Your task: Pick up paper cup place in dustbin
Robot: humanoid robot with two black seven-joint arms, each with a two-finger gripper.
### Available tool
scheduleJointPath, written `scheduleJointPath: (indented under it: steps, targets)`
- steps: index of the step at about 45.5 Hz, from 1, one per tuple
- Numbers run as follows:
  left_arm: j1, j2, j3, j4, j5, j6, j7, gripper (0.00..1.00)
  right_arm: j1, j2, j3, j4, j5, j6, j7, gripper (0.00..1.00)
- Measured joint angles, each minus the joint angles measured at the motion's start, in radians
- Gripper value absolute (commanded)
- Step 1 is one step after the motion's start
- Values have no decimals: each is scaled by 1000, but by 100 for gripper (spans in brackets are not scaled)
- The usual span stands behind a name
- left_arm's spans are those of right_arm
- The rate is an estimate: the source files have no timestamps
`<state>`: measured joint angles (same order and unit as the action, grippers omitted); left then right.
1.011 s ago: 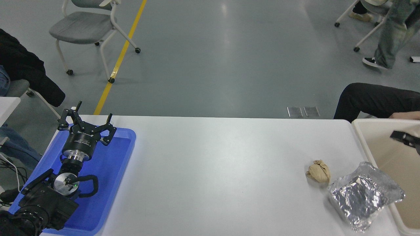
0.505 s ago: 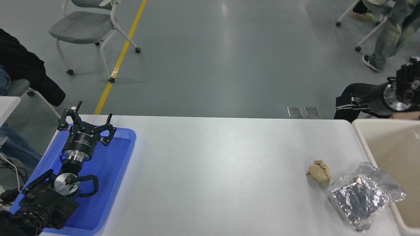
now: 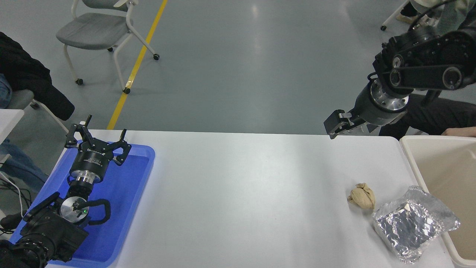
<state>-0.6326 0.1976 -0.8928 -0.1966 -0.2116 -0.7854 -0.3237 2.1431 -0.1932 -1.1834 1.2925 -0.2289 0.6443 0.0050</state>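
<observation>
No paper cup shows anywhere in the head view. The beige dustbin stands at the table's right edge, partly cut off by the picture, and the part of its inside that shows is bare. My right gripper hangs in the air above the table's far edge, left of the dustbin, pointing down and left, and no cup shows in it. My left gripper is parked open over the blue tray at the lower left.
A crumpled tan paper ball and a crinkled silver foil bag lie on the table just left of the dustbin. A flat blue tray lies at the left. A person's hand rests behind the dustbin.
My right arm has risen from over the dustbin and swung up and left to the table's far edge. The left arm, paper ball and foil bag have not moved.
</observation>
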Motion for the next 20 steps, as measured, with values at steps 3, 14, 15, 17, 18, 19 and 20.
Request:
scheduleJointPath:
  steps: [3,14,15,17,18,19,20]
  targets:
    - [0,0,0,0,0,0,0,100,36,9,-10,30,19,28,0,100]
    - [0,0,0,0,0,0,0,100,139,6,-30,128,56,88,3,100]
    - [0,0,0,0,0,0,0,100,147,5,-31,133,58,92,3,100]
    - [0,0,0,0,0,0,0,100,161,4,-33,145,62,101,3,100]
    - [0,0,0,0,0,0,0,100,167,3,-33,149,63,104,3,100]
    - [1,0,0,0,0,0,0,100,174,3,-34,154,65,108,3,100]
    - [1,0,0,0,0,0,0,100,179,3,-34,158,66,111,3,100]
